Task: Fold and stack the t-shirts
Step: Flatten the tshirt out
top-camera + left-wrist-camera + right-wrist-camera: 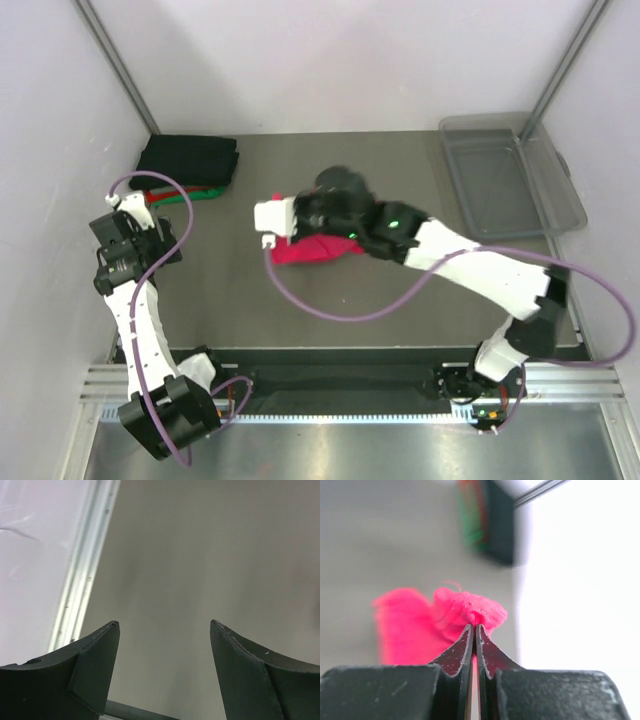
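Note:
A bright pinkish-red t-shirt (318,249) lies bunched at the table's middle, partly under my right arm. My right gripper (474,626) is shut on a pinched fold of this shirt (465,611); the cloth bulges past the fingertips and hangs to the left. In the top view the right gripper (300,232) sits over the shirt's left part. A stack of folded t-shirts (189,165), black on top with red and green edges below, lies at the far left; it shows blurred in the right wrist view (487,520). My left gripper (164,625) is open and empty over bare table, at the left side (128,230).
A clear plastic bin (508,176) stands at the far right. White walls with metal corner posts (115,65) enclose the table. A metal rail (82,575) runs along the table's near edge. Purple cables loop from both arms over the table.

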